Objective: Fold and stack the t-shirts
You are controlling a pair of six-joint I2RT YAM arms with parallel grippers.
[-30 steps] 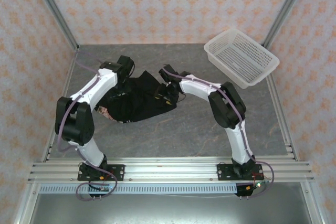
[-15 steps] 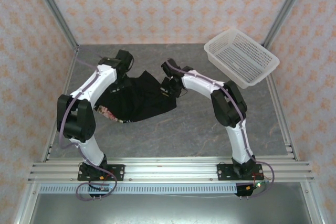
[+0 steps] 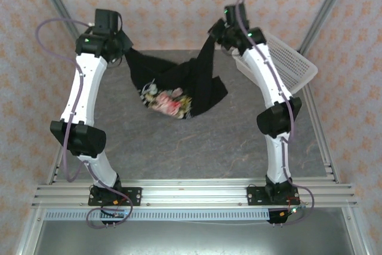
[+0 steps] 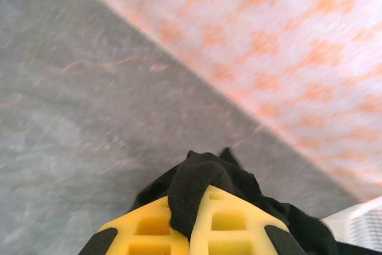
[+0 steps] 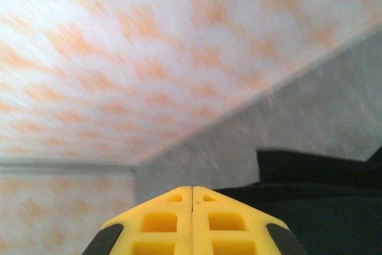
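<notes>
black short-sleeved cloth t-shirt (image 3: 200,79) with a pink-rose print hangs stretched between the two raised arms at the far end of the workspace, sagging in the middle like a hammock. the rose print (image 3: 168,101) faces up at the low point of the sag. whether the lowest fold touches the surface below is hard to tell from above.

the left gripper (image 3: 121,49) holds the shirt's left upper corner. in the left wrist view its yellow fingers (image 4: 233,222) are clamped together on a bunched ridge of the black t-shirt (image 4: 194,180), which pokes out past the tips of the left gripper (image 4: 192,216).

the right gripper (image 3: 216,34) holds the opposite corner, from which a narrow band of cloth drops steeply. in the right wrist view the right gripper (image 5: 192,198) has its pads pressed flat together, with the black t-shirt (image 5: 310,207) spreading away just to one side.

below lies the grey stone-patterned table (image 3: 239,141). a white plastic mesh basket (image 3: 295,64) sits tilted at its far right corner, just beside the right arm. pink-and-orange wallpapered walls (image 3: 173,4) enclose the space.
</notes>
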